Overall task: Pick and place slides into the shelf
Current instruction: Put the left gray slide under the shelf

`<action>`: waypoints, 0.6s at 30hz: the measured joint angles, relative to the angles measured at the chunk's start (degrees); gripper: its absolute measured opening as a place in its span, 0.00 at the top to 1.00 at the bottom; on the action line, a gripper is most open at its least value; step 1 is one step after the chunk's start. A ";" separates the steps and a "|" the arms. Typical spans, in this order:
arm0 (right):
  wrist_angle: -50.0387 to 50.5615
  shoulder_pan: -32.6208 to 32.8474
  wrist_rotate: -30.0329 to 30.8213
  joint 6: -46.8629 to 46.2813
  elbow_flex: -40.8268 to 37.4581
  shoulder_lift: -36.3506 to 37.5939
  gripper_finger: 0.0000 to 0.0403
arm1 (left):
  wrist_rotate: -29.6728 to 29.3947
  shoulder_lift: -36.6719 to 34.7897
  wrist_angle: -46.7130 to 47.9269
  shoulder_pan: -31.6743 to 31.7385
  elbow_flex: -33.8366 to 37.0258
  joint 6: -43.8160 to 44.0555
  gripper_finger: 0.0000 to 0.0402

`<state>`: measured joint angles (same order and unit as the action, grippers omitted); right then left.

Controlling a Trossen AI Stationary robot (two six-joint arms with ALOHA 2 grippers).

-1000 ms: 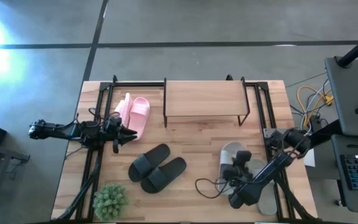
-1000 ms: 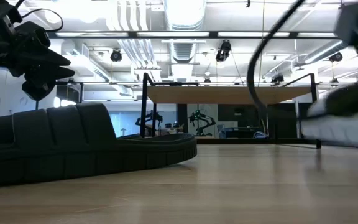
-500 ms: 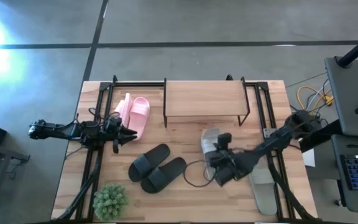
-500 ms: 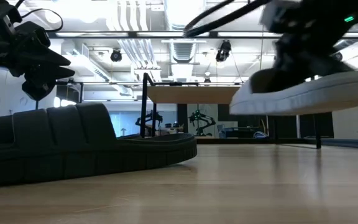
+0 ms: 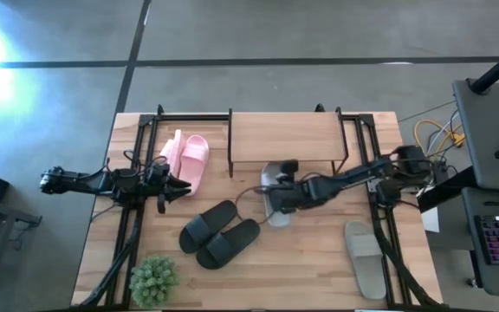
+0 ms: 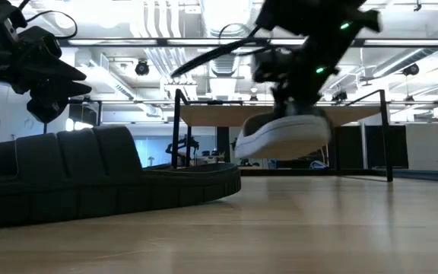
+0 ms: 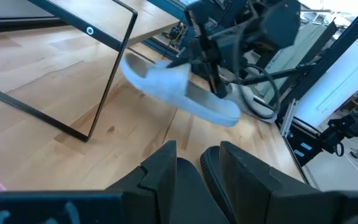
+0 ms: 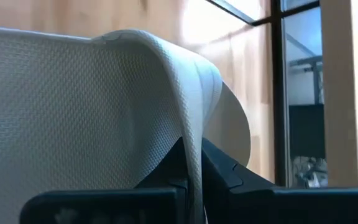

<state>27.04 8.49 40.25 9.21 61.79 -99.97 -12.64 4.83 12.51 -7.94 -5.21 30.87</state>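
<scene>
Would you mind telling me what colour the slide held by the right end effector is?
Light grey slide, clearest in the high view.

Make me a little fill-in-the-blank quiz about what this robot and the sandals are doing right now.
1. The right gripper holds a light grey slide by its ____.
2. That slide hangs ____ the table, just in front of the shelf.
3. The other grey slide lies on the table's ____ side.
4. The pair nearest the left gripper is the ____ slides.

Missing words: strap; above; right; pink
</scene>
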 joint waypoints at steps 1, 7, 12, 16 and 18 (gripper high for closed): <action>-0.47 -0.76 0.06 0.15 0.48 -0.82 0.97 | -0.01 0.03 -0.02 0.00 0.00 -0.01 0.73; -1.10 -2.84 0.38 0.19 1.55 -4.86 0.97 | -0.01 0.01 -0.04 0.00 0.02 -0.02 0.73; -2.08 -2.90 2.27 0.04 0.69 -6.66 0.97 | -0.01 0.01 -0.09 0.00 0.07 0.01 0.73; -2.08 -3.02 2.29 0.27 0.58 -6.78 0.96 | -0.01 0.01 -0.11 0.00 0.07 0.01 0.73; -2.13 -3.20 2.23 0.01 0.45 -6.72 0.93 | -0.01 0.01 -0.11 0.00 0.09 0.00 0.73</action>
<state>24.91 5.29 42.48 9.22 62.24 -106.69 -12.64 4.84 12.40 -7.94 -5.13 30.87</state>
